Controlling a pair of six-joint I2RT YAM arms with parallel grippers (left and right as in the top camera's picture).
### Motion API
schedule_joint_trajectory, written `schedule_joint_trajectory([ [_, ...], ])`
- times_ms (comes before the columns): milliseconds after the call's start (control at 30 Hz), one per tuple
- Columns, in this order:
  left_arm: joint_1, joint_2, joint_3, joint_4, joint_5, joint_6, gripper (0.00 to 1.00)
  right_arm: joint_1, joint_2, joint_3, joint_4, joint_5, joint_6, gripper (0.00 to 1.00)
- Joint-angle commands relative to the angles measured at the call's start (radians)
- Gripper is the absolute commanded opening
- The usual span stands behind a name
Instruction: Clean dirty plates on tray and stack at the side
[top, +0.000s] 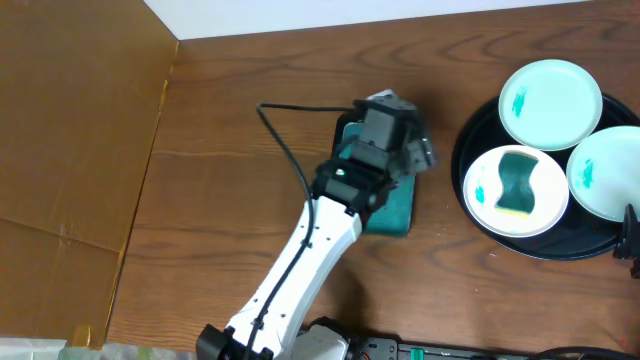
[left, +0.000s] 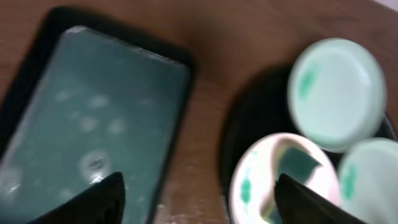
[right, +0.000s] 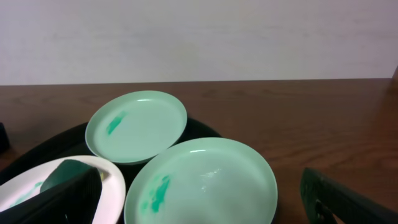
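Three dirty plates (top: 551, 103) left to clean, none wiped or stacked by the look of it: teal smears on each, all lying inside the black tray (top: 560, 246). Sponge (top: 518, 183) resting on the leftmost plate.

Left pincer (left: 198, 180) spread wide and empty, hanging over the small green tray (left: 93, 112); plates off to its right, the leftmost one closest to its right-hand finger.

Right pincer (right: 200, 177) also wide, gripping nothing; nearest plate (right: 205, 155) just ahead and below, framed between its fingers, the other two beyond and leftward in its own view.
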Motion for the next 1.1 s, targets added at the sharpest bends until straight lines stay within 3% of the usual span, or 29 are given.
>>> schedule_joint_trajectory([
  [0,0.065,-0.006,-0.001,-0.034,-0.02,0.006,0.79,-0.006,-0.002,-0.004,-0.001,0.002,-0.012,0.99],
  [367,0.161,-0.006,-0.001,-0.063,-0.019,0.006,0.83,-0.006,-0.002,-0.004,0.02,-0.012,0.003,0.99],
  [567,0.161,-0.006,-0.001,-0.063,-0.019,0.006,0.84,-0.006,-0.002,-0.004,0.058,-0.328,0.321,0.99],
  [800,0.161,-0.006,-0.001,-0.063,-0.019,0.006,0.86,-0.006,-0.002,-0.004,0.298,-0.4,0.546,0.99],
  [967,0.161,-0.006,-0.001,-0.063,-0.019,0.006,0.86,-0.006,-0.002,0.008,0.634,-0.414,0.554,0.99],
  [1067,0.161,-0.006,-0.001,-0.063,-0.019,0.006,0.86,-0.006,-0.001,0.079,0.665,-0.361,0.545,0.99],
])
